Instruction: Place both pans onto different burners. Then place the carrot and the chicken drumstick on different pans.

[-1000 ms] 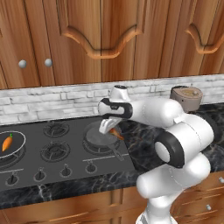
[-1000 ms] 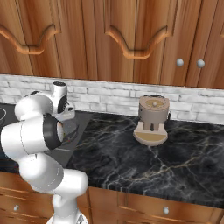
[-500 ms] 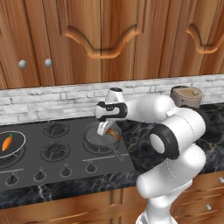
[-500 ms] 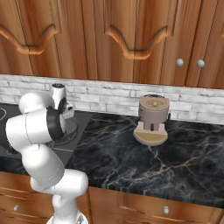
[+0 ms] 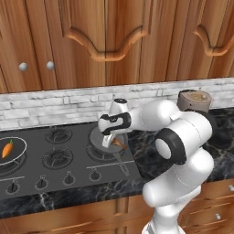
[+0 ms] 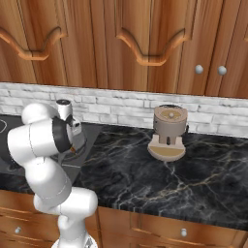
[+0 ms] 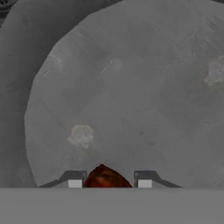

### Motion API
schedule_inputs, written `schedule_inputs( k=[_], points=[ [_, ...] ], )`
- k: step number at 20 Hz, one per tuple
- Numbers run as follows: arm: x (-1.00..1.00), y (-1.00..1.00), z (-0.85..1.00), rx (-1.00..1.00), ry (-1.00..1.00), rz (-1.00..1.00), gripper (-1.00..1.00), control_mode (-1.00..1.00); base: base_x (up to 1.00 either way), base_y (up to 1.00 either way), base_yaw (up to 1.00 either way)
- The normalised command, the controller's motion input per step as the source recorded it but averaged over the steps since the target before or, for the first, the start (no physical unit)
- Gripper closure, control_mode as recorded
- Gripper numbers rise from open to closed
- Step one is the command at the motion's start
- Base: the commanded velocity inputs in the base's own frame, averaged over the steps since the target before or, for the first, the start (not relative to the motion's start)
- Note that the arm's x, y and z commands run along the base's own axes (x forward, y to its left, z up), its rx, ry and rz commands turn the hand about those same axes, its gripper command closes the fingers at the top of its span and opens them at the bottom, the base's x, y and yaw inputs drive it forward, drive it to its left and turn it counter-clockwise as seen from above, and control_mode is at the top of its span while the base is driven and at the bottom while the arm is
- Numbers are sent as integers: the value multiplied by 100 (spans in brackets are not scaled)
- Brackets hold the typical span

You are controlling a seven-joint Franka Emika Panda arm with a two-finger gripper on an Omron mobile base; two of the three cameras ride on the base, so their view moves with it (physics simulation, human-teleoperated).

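1. The claw (image 5: 111, 141) is clamped on the small golden-brown chicken drumstick (image 5: 119, 144).
2. The plain dark grey round frying pan (image 5: 98, 141) sits directly underneath on its burner; the release is straight down.

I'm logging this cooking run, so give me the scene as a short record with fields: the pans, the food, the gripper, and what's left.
rimmed pan: on a left burner, carrot inside
grey pan: on a right burner
drumstick: held between the fingers, over the grey pan
gripper: shut on the drumstick
other: coffee machine on the counter
left to do: release the drumstick into the grey pan
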Motion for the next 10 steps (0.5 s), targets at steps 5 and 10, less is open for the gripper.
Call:
schedule_inputs(
  k=[5,10],
  points=[
    [0,0,-4,0,0,2,100,-100,0,0,0],
    [1,0,0,0,0,0,-100,-100,0,0,0]
  ],
)
